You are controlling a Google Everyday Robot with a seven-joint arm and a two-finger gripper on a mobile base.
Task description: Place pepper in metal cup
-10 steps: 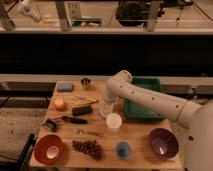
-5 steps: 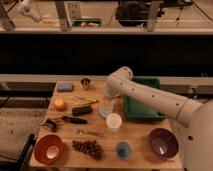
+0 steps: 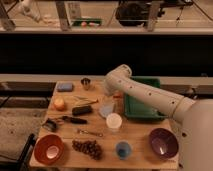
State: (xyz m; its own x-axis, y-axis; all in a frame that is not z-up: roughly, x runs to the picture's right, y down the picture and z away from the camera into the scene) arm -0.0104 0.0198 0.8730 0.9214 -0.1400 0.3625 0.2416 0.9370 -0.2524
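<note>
On the far left of the surface [image 3: 137,131] a red-orange bowl [image 3: 48,148] sits at the front corner. Behind it lies a dark-handled utensil [image 3: 67,120]. Further back are a round yellow-orange fruit [image 3: 59,103] and, at the rear edge, a blue sponge [image 3: 64,86].

Next comes a dark, stubby object [image 3: 81,110] with a thin, pale stick-like thing [image 3: 86,101] lying just behind it. The metal cup [image 3: 86,83] stands upright at the back, right of the sponge, with nothing leaning on it. A small slim item [image 3: 90,132] and a dark clump that looks like grapes [image 3: 87,147] lie toward the front.

My tool [image 3: 106,107] hangs near the middle of the surface, right of the dark object and forward and to the right of the metal cup. I cannot tell how far it is open or whether it grips anything. The white cup [image 3: 114,121] stands just in front of it, clear of my wrist.

Of the pepper [image 3: 118,94] I see only a small orange-red bit at the edge of my arm [image 3: 145,92], just left of the green tray [image 3: 142,112]. The arm hides the rest.

A blue cup [image 3: 123,149] stands at the front, and a purple bowl [image 3: 163,142] sits to its right.
</note>
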